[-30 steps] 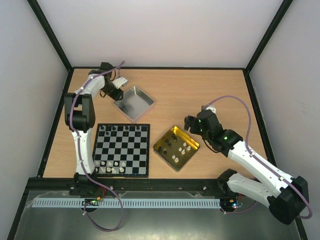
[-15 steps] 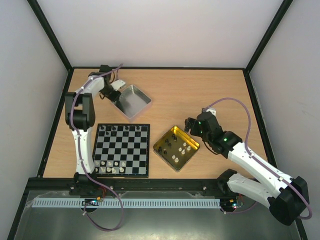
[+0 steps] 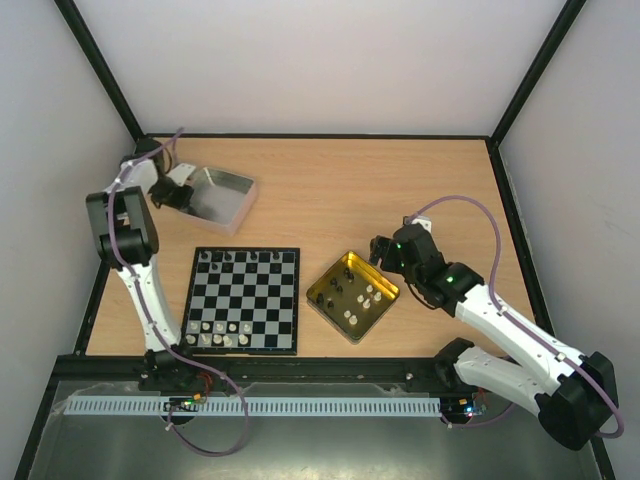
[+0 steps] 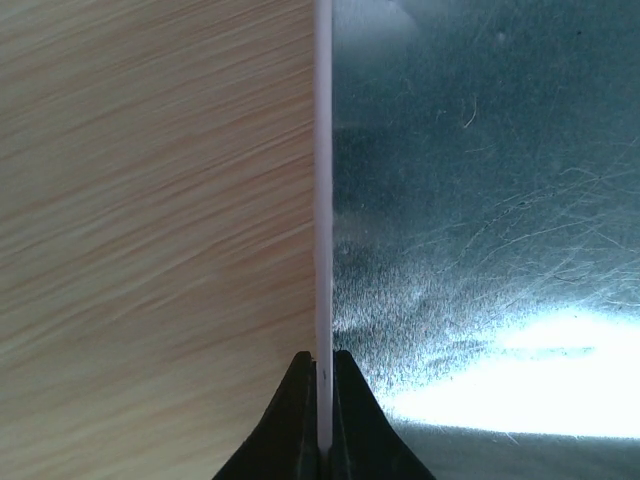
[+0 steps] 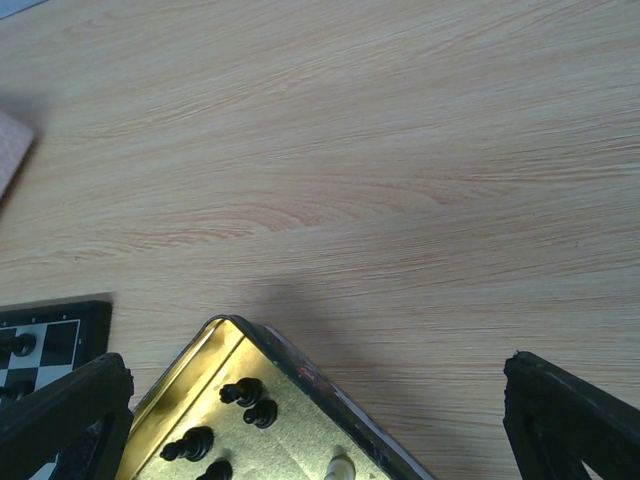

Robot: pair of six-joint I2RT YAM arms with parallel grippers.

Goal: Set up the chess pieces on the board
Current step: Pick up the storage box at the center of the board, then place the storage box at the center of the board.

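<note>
The left tool [image 4: 322, 400] has snapped fully shut within the last second and now pinches the thin upright wall of the silver tin lid [image 3: 225, 195]. The lid has swung with it across the tabletop [image 3: 400, 190], away from the middle and into the far-left corner. This move puts nothing on the board [image 3: 243, 300], which lies at the near left. It only clears room behind the board. The right tool [image 3: 383, 247] has not moved and hangs wide open and empty at the far-right edge of the gold tray [image 3: 330, 318], where loose chess pieces [image 3: 365, 295] wait. The board's near and far rows look partly filled, though the pieces are too small to count.
</note>
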